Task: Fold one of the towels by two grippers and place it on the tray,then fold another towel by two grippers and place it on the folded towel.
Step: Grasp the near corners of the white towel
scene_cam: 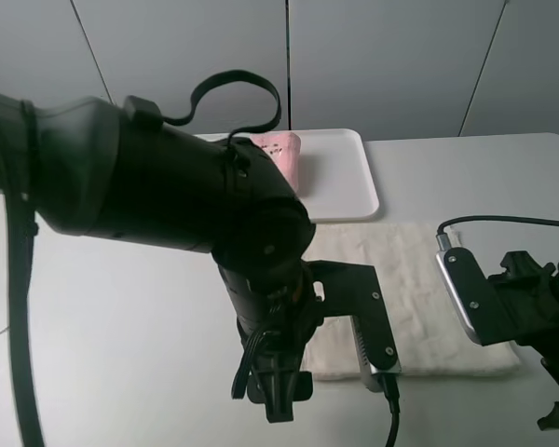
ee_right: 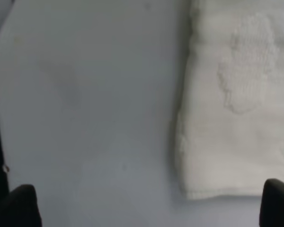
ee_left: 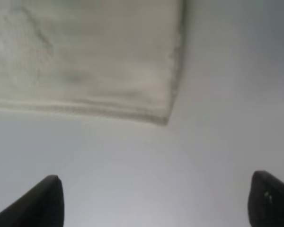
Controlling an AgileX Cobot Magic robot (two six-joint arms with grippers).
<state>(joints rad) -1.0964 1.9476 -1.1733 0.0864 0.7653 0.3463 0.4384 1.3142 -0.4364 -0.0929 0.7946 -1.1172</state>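
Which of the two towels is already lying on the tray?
The pink towel: it sits folded on the white tray. The cream-white towel is not on the tray; it lies spread flat on the table in front of it.

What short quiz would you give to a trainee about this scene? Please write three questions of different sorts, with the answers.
1. True or false: the pink towel lies folded on the tray.
2. Where is the cream-white towel?
A. On the tray, over the pink towel
B. On the table, on the near side of the tray
C. Lifted in the air by one gripper
3. Fill in the missing word: the left gripper and the right gripper each hover near a corner of the cream-white towel, and the jaws of both are ____.

Key: 1 true; 2 B; 3 open.
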